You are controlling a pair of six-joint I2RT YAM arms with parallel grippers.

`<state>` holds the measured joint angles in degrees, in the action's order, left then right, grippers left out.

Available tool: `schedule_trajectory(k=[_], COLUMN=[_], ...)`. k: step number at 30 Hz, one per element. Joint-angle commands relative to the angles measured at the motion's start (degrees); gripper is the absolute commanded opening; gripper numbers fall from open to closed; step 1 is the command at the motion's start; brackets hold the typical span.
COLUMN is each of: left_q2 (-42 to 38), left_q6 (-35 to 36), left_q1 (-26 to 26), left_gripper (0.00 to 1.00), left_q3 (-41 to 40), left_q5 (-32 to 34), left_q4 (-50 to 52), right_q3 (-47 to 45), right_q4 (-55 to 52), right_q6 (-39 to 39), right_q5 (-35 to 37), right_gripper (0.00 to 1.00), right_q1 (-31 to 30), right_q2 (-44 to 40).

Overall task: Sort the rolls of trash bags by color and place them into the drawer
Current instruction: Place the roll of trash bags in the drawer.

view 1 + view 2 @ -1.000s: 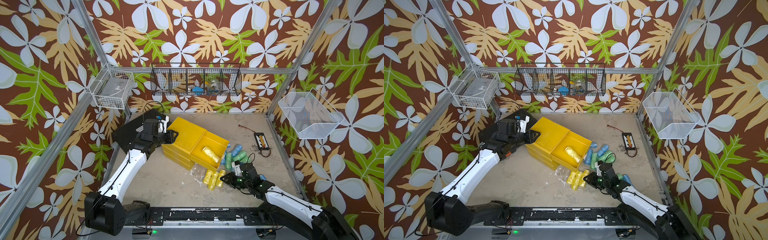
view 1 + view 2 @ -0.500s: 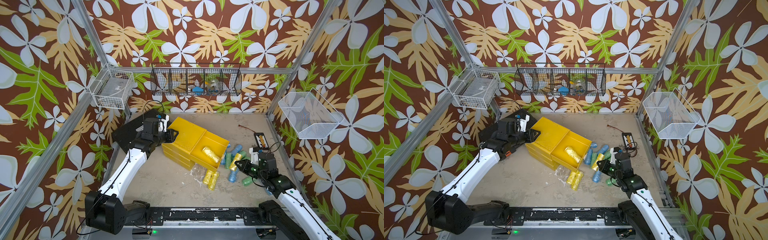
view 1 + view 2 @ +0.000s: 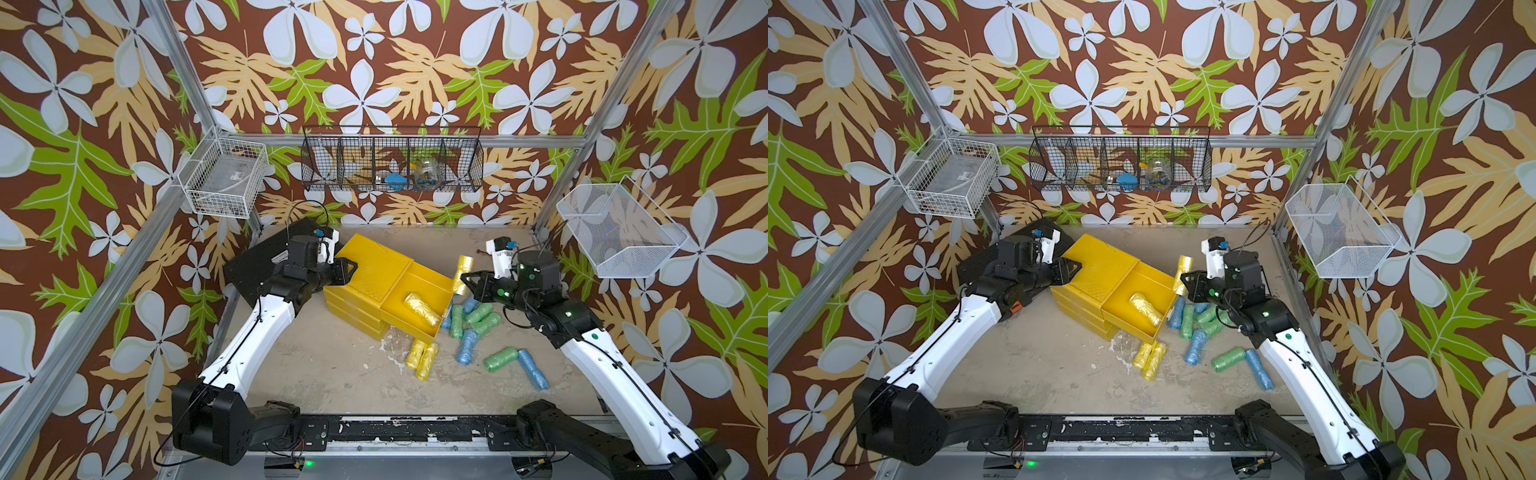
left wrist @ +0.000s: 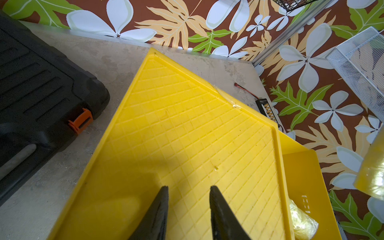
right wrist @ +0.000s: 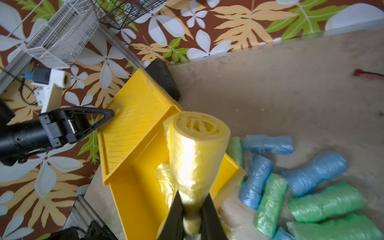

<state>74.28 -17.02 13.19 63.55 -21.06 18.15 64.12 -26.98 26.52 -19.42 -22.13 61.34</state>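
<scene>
My right gripper pinches the middle of a yellow roll, its long axis running across the fingers, with the open top drawer just below and ahead, while my left gripper, partly open and empty, sits over the chest top.
</scene>
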Motion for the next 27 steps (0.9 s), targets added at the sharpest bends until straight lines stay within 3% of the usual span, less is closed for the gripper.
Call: schedule_trajectory(k=[1, 9, 18, 21, 27], left_q2=[0.3, 0.7, 0.8, 0.7, 0.9], left_q6=[0.4, 0.5, 0.6, 0.6, 0.6], left_q1=[-0.1, -0.1, -0.1, -0.1, -0.1], left_gripper=[0.37, 0.37, 0.37, 0.37, 0.37], left_q3=[0.7, 1.3, 1.1, 1.1, 1.1], left_q5=[-0.1, 0.0, 0.1, 0.0, 0.0], left_q4=[-0.2, 0.1, 0.0, 0.0, 0.2], right_q3=[4.1, 8.6, 9.8, 9.4, 9.0], right_q4=[-3.6, -8.4, -12.5, -12.7, -10.6], right_q6=[-6.6, -10.9, -14.2, -14.4, -13.0], right_q5=[3.1, 6.7, 8.1, 8.4, 10.1], right_gripper=[0.00, 0.00, 0.00, 0.08, 0.38], right_q1=[-6.0, -15.6, -19.4, -19.7, -19.7], right_q2=[3.9, 11.3, 15.3, 15.8, 14.8])
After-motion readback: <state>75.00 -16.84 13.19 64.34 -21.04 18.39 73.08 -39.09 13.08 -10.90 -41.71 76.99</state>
